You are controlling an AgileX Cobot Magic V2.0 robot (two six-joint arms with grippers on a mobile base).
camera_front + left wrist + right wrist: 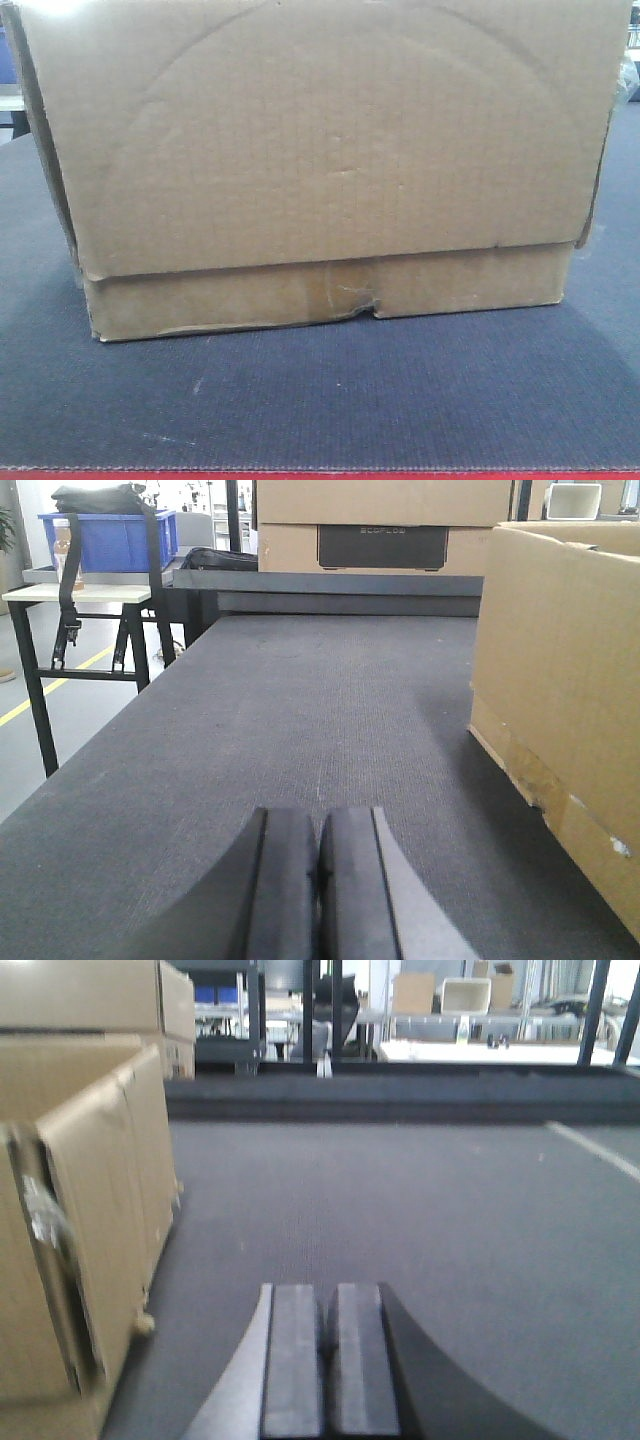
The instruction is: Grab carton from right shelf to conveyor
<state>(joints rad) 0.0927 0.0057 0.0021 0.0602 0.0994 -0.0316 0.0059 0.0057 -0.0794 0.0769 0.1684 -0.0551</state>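
The carton (320, 160), a large brown cardboard box with an arc crease and a torn notch in its lower strip, rests on the dark grey-blue conveyor (320, 400) with a red edge strip at the front. In the left wrist view the carton (570, 670) stands to the right of my left gripper (318, 825), which is shut with nothing between its pads and hangs over the conveyor (300, 700). In the right wrist view the carton (80, 1220) stands to the left of my right gripper (328, 1300), also shut and holding nothing. Neither gripper touches the carton. The right shelf is out of view.
A white table (80, 592) with a blue bin (105, 540) and a black bag stands left of the belt. More cardboard boxes (380, 520) sit beyond the belt's far end. Tables and racks (480, 1020) lie in the background.
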